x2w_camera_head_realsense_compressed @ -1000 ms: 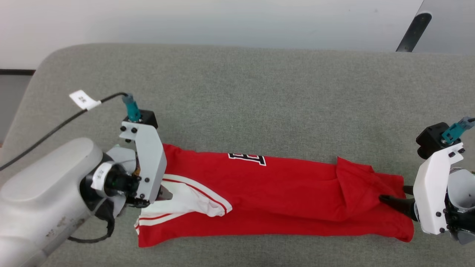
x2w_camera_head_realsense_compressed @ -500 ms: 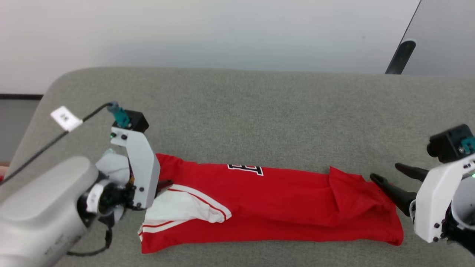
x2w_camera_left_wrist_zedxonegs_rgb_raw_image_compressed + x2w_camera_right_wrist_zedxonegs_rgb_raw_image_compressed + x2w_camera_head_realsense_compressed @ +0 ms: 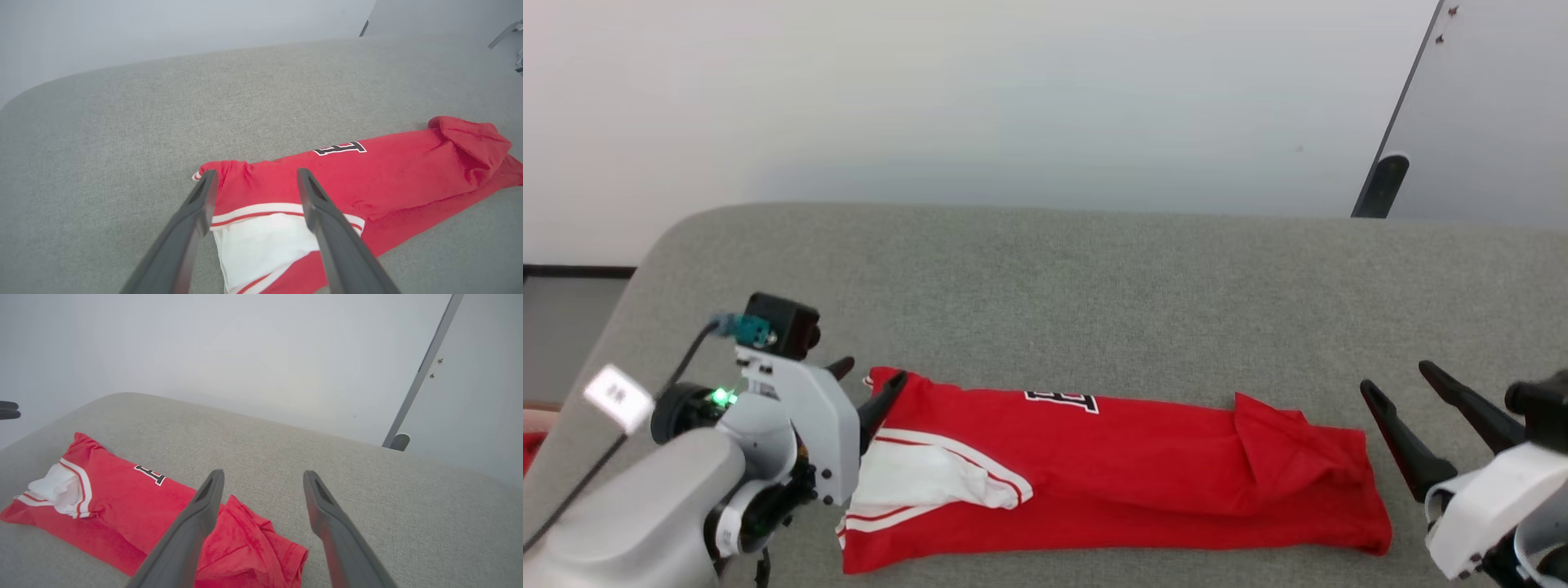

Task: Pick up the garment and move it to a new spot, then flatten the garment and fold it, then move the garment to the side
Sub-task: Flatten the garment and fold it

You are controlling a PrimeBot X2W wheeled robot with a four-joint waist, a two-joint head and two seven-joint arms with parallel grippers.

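Both grippers stand with their jaws spread wide and nothing between them. The left gripper [image 3: 874, 371] sits at the left end of the garment [image 3: 1135, 457], its dark fingers angled toward the far right. One fingertip lies over the garment's far left corner and the other over bare cloth beside it. In the left wrist view this gripper [image 3: 256, 173] straddles the red shoulder area above the white sleeve, and whether it touches the fabric cannot be told. The right gripper [image 3: 1396, 376] is just off the garment's right end, apart from it, with its fingers pointing to the far left over the bare surface. In the right wrist view one finger of this gripper [image 3: 264, 473] crosses in front of the bunched right end.

A pale wall [image 3: 931, 98] runs behind the scene. The grey fabric-covered surface [image 3: 1045, 286] spreads below it, with a rounded far left corner.

The garment lies near the robot's edge of that surface as a long red band running left to right, folded lengthwise. It stretches between the two grippers. Its white sleeve [image 3: 923, 474], edged with red and white stripes, is folded onto the left part. A loose red flap [image 3: 1282, 445] is turned over at the right end. Part of the black, white-outlined lettering [image 3: 1062, 399] peeks out along the far edge, left of the middle. A small white cable tag [image 3: 619, 398] hangs by the left arm.
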